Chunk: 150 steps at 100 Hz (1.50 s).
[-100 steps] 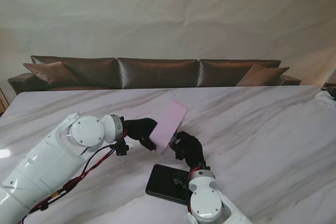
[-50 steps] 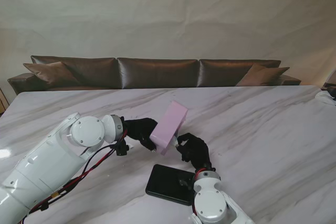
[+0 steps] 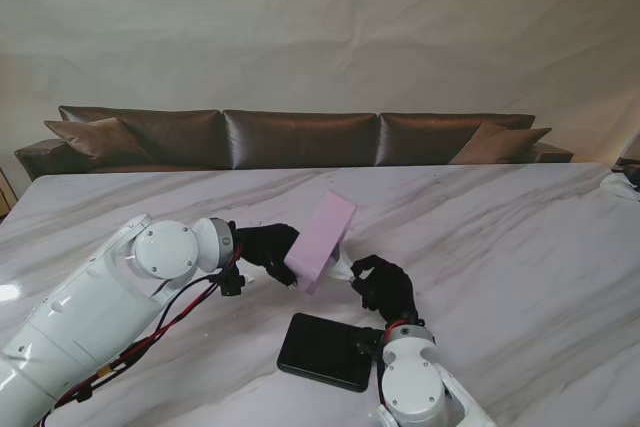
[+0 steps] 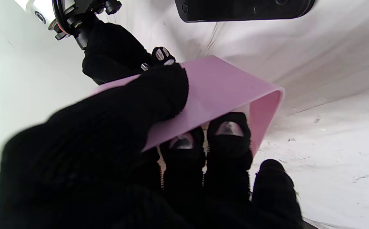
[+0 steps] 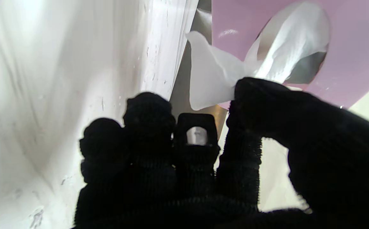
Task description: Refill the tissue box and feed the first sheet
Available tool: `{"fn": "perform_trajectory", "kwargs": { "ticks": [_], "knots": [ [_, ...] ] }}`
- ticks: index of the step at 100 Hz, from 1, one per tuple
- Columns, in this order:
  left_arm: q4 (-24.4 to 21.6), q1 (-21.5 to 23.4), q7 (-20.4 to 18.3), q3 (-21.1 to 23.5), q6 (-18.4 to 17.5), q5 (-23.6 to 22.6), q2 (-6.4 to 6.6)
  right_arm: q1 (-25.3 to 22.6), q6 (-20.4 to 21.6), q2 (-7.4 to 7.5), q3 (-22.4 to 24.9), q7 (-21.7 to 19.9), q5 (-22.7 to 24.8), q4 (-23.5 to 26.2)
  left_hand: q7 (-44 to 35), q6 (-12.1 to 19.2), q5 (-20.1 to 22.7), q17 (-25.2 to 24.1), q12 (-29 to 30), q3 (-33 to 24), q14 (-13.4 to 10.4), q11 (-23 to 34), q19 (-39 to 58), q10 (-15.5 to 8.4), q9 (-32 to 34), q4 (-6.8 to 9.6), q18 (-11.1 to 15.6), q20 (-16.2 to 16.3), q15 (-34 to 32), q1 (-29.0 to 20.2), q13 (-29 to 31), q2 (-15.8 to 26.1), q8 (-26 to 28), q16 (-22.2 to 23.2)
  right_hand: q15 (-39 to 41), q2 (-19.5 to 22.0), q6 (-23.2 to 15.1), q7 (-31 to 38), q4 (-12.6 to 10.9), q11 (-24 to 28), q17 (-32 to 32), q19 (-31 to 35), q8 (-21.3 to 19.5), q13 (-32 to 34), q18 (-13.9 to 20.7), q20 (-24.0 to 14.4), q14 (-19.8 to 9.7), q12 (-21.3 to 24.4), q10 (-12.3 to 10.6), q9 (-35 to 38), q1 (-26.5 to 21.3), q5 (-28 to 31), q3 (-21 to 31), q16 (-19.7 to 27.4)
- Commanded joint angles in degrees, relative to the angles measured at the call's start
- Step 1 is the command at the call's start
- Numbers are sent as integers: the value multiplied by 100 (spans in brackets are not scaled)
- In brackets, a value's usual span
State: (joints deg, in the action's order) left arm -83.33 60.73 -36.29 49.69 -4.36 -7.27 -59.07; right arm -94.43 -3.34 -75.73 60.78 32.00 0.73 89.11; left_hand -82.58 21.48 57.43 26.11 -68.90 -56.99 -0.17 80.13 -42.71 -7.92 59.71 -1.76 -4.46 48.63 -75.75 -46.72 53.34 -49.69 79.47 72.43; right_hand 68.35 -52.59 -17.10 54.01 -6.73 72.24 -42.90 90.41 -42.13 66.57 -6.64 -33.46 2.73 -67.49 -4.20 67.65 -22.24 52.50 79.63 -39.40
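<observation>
Tissue box (image 3: 322, 240) tilted between both hands; dark slab (image 3: 325, 351) on table (image 3: 520, 247), nearer me.

The pink tissue box (image 3: 323, 238) is tilting on end above the tabletop, its oval opening facing the near right. A white tissue sheet (image 5: 216, 76) is trailing out of that opening in a crumpled twist, its near end apparently being pinched, though the wrist view is blurred.
</observation>
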Motion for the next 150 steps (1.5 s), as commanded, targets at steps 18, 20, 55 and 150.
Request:
{"fn": "perform_trajectory", "kwargs": {
  "ticks": [18, 20, 55, 150],
  "knots": [
    [-38, -16, -81, 0, 0, -6, -6, -59, -60, 5, 55, -42, -57, 74, -28, 317, 57, 27, 287, -628, -12, -361, 13054, -177, 160, 429, 214, 87, -21, -309, 176, 550, 105, -18, 69, 156, -396, 118, 1276, -319, 44, 226, 966, 83, 53, -50, 104, 29, -153, 99, 85, -248, -908, 14],
    [-39, -17, -79, -1, -1, -8, -6, -76, -62, 23, 68, -107, -81, 97, -28, 317, 57, 27, 286, -628, -12, -361, 13054, -177, 161, 429, 214, 87, -21, -312, 176, 545, 105, -18, 3, 390, -28, -358, 1353, -442, 119, 167, 1217, -8, 36, -49, 135, 22, -145, -77, 383, -529, -1326, -9],
    [-7, -145, -157, -61, 33, -232, 29, -311, -565, 132, 396, -267, 304, 372, -28, 317, 57, 26, 286, -633, -12, -361, 13053, -177, 161, 423, 215, 87, -21, -311, 176, 534, 105, -18, -349, 212, 1263, -1795, 1504, -1213, 997, -450, 1377, -1155, -29, -176, 296, 453, 101, -1994, 1743, -2602, -1374, -254],
    [2152, -1482, 771, -1681, -156, -805, -447, -518, -1059, 164, 575, -300, 543, 514, -45, 307, 33, -84, 261, -710, 11, -332, 13061, -144, 157, 373, 191, 103, -38, -301, 101, 478, 111, -41, -332, 555, 1141, -1486, 1257, -1029, 906, -437, 1482, -1027, -65, -251, 314, 551, 114, -1678, 1224, -2158, -1751, -236]
  ]
}}
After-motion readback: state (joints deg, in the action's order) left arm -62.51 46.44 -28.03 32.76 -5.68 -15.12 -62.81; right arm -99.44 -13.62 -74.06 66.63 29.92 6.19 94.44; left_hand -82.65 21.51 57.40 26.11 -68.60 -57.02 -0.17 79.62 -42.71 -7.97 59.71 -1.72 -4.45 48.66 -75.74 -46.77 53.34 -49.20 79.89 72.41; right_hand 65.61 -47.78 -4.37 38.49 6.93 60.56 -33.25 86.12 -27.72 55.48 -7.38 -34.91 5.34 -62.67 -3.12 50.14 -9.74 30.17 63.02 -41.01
